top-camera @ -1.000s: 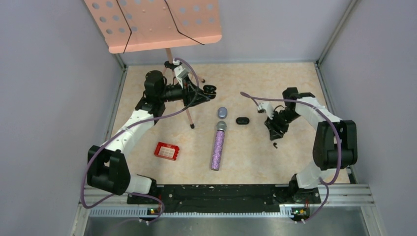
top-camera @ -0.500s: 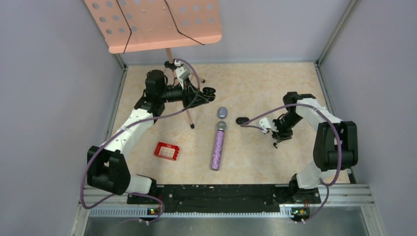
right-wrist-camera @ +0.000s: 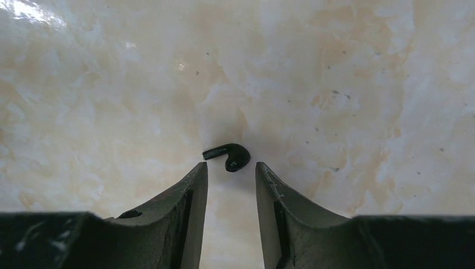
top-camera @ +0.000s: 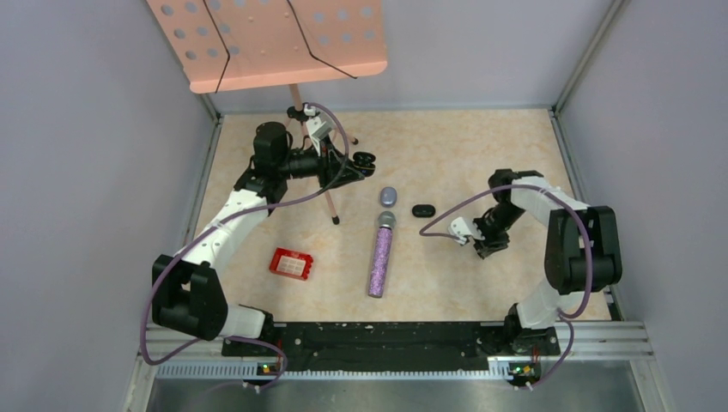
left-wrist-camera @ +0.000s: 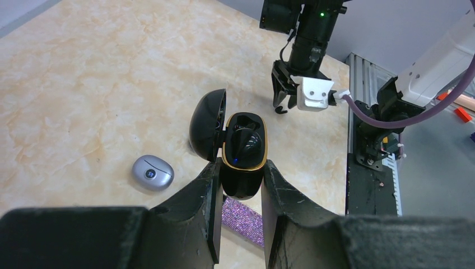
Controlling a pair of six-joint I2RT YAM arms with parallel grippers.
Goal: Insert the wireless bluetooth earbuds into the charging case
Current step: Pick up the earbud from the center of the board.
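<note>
**One black earbud lying loose, ready to be picked**

One glossy black earbud (right-wrist-camera: 231, 156) lies on the marbled table (top-camera: 446, 146), well to the right of the glitter microphone (top-camera: 380, 257). From the right wrist camera it sits just ahead of the right gripper (left-wrist-camera: 282, 106). The fingers are spread to either side of it and neither pad touches it. The stem points left and the rounded head sits to the right.

Across the table, the left gripper (left-wrist-camera: 241, 168) is clamped on the lower body of the charging case (left-wrist-camera: 242, 147). The lid hangs back and the gold-rimmed well faces up. Whether a bud is already seated in there, I can't make out.

That bud looks like hard, slick plastic weighing next to nothing. I'd expect it to skid or flick away if the pads close off-centre. It won't squash, but it could easily roll. The bulb looks like the safer place to pinch, square across its widest part. That would leave the stem free to go into the well first. Gripping the thin stem would probably let it swivel between the pads.

A lilac case (left-wrist-camera: 152, 172) sits closed on the table nearby.
</note>
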